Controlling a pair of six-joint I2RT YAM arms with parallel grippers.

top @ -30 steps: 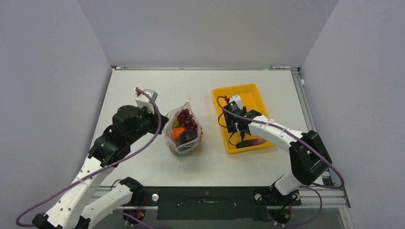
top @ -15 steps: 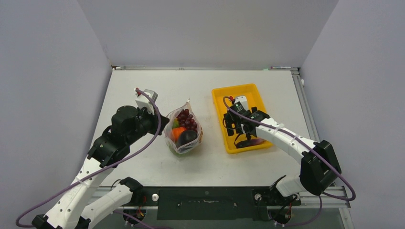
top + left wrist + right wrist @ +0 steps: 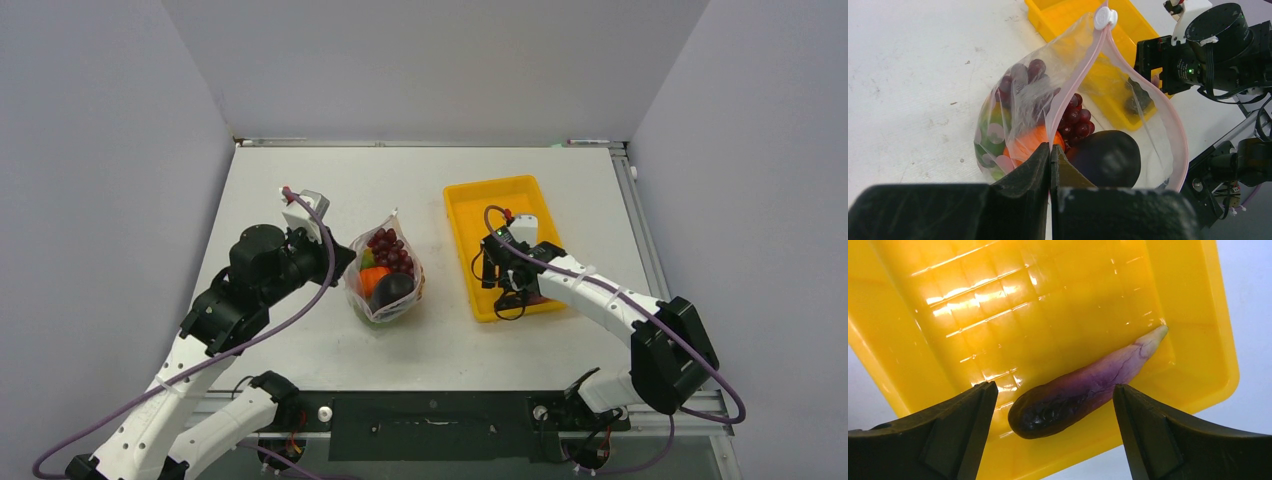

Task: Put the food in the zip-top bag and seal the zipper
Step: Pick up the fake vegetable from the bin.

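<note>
Right jaws nearer, astride purple vegetable (image 3: pixel 1083 390)

My left arm (image 3: pixel 215 320) climbs from its base to a high elbow, and the wrist points off to the right. Its jaws are pressed flat together, pinching the rim of the zip-top bag (image 3: pixel 1018 100). My right arm (image 3: pixel 600 295) reaches forward and to the left from its own raised elbow. Its wrist is tipped downward, and the jaws are spread wide, gripping nothing.
</note>
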